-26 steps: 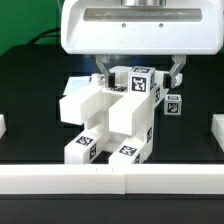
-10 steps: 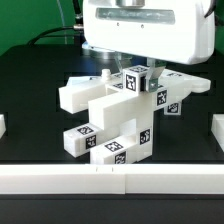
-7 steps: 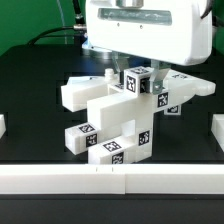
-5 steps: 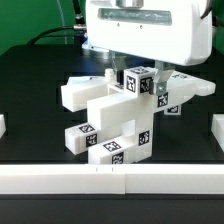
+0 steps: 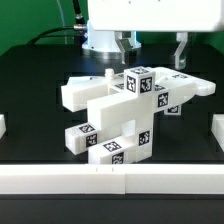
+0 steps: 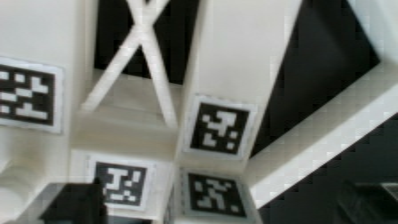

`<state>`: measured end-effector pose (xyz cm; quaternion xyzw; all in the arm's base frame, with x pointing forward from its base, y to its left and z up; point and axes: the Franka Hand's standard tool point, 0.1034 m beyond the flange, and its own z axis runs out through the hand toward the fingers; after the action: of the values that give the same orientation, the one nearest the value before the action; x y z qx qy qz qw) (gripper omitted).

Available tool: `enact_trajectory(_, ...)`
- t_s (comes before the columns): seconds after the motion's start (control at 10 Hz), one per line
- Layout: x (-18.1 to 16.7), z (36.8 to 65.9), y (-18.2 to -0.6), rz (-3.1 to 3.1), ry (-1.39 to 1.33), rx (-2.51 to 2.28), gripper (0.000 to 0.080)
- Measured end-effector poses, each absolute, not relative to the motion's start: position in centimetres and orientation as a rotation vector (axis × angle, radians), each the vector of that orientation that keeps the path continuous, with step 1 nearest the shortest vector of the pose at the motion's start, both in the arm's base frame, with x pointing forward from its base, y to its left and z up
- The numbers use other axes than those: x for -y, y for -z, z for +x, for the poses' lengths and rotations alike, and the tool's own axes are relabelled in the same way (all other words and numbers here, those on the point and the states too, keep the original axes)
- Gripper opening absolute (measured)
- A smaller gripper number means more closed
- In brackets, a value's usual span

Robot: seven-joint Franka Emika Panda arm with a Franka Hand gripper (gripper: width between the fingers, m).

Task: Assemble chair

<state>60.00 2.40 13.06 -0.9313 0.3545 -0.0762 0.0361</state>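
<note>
Jaws spread wide and empty, our gripper [image 5: 152,48] hangs just above the chair [image 5: 120,112], which rests joined on the black bench [image 5: 35,95], apparently let go to stand unaided.

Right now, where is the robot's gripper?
In the exterior view, the gripper hangs open near the top, just above the white chair in the middle of the black table, touching nothing.
</note>
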Motion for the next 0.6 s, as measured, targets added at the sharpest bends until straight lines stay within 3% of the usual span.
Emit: enact_trajectory(0.6, -3.5, 59.8, -13.0, -2.889, 0.248, -1.010, 0.0649)
